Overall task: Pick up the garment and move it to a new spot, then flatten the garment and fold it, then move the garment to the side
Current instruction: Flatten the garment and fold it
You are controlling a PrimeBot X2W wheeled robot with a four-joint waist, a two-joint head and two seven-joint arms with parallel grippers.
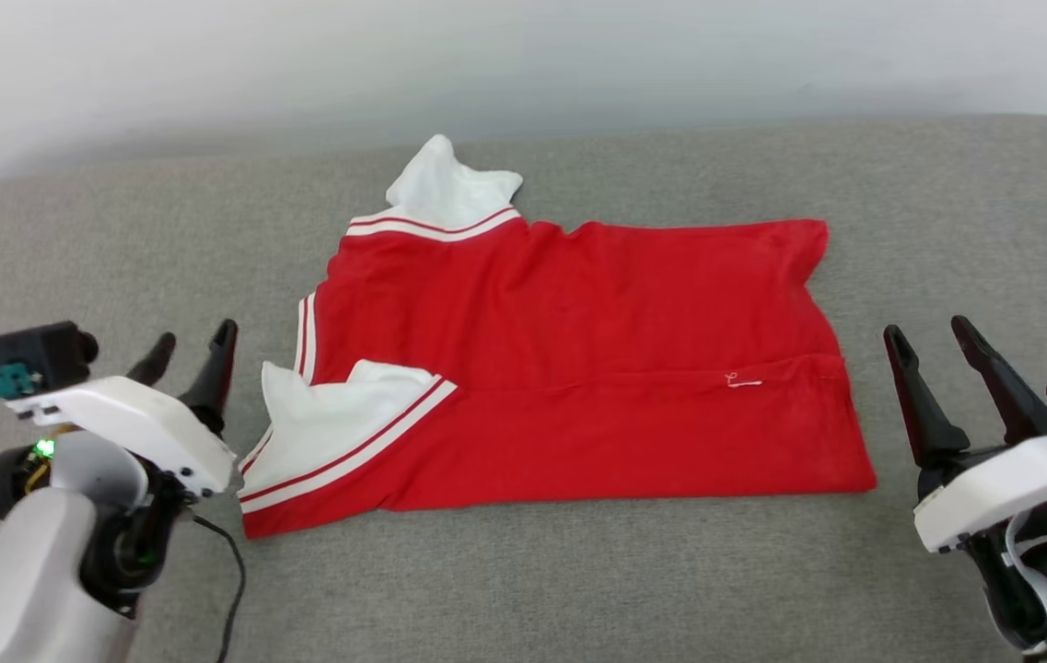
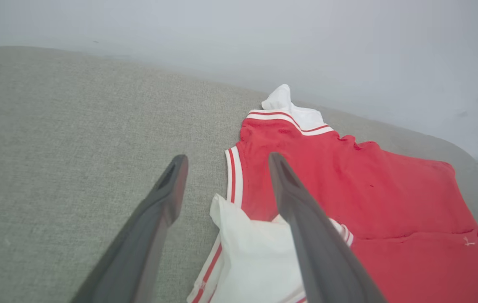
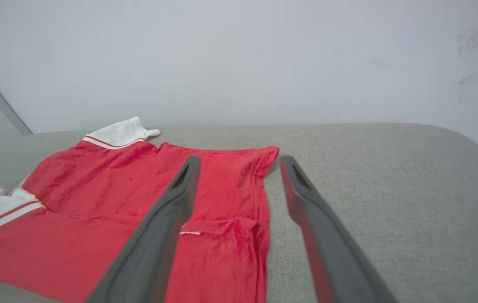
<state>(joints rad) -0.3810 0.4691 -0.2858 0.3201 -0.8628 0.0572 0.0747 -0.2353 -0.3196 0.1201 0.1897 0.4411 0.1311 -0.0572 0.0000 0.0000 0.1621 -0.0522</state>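
The garment (image 1: 569,359) is a red shirt with white sleeves and striped trim, lying flat in the middle of the grey cushion with its near long edge folded over. No print shows on the upper face. One white sleeve (image 1: 449,189) sticks out at the back, the other (image 1: 330,428) lies on the near left part. My left gripper (image 1: 193,344) stands open just left of the collar end (image 2: 239,176), holding nothing. My right gripper (image 1: 928,331) is open just right of the hem (image 3: 260,198), off the cloth.
The grey fabric surface (image 1: 578,589) stretches around the shirt, with bare room in front and on both sides. A pale wall (image 1: 523,55) runs behind its far edge. A black cable (image 1: 233,580) hangs by my left wrist.
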